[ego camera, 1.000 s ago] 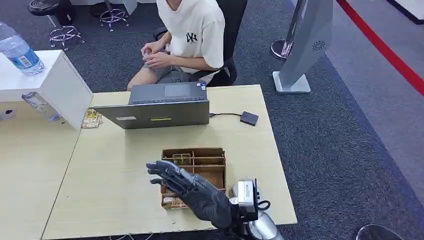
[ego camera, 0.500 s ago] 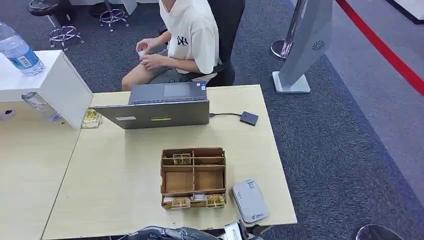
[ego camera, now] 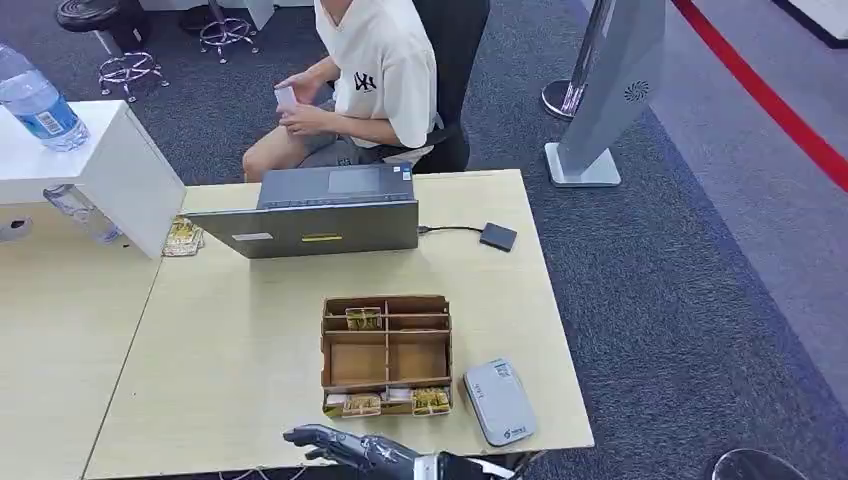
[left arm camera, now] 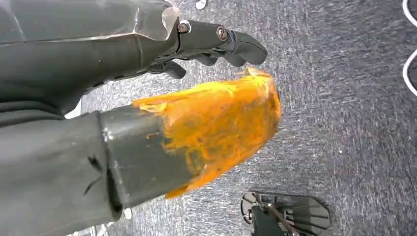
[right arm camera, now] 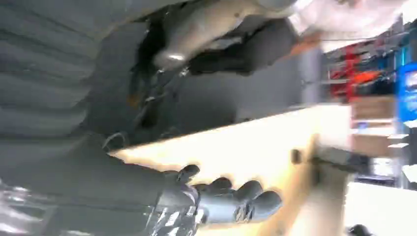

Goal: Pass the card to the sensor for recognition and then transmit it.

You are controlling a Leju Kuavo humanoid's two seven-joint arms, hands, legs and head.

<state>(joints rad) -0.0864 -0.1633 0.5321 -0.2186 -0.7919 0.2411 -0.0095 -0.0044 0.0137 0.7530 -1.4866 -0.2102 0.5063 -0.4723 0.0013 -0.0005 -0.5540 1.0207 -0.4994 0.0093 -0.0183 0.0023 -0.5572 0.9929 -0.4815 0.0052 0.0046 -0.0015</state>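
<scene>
Right hand [ego camera: 345, 450] moves in the air above the near edge of the table [ego camera: 240, 340], fingers [ego camera: 310, 437] stretched out and spread, grasping nothing. In the right wrist view the same hand [right arm camera: 216, 201] shows dark fingertips beside the pale table edge, nothing between them; that picture is blurred.

Left hand [left arm camera: 147, 98] hangs over grey carpet [left arm camera: 344, 98]. Its fingers [left arm camera: 231, 44] are loosely bent, apart from the thumb, nothing held. The thumb tip carries an orange smeared coating.

Card [ego camera: 285, 97] is well away from the robot: a small white piece in the hands of the person [ego camera: 375, 70] seated on the far side of the table, behind the laptop [ego camera: 315, 212].

Sensor [ego camera: 498, 400], a flat grey reader, lies on the table near the front right corner, just beside the box [ego camera: 386, 353]. The box is brown, divided into compartments; small packets lie in its near row and one in the far row.

A small black device [ego camera: 498, 237] is cabled to the laptop's right side. A water bottle [ego camera: 38, 100] lies on the white stand [ego camera: 110, 170] at left.
</scene>
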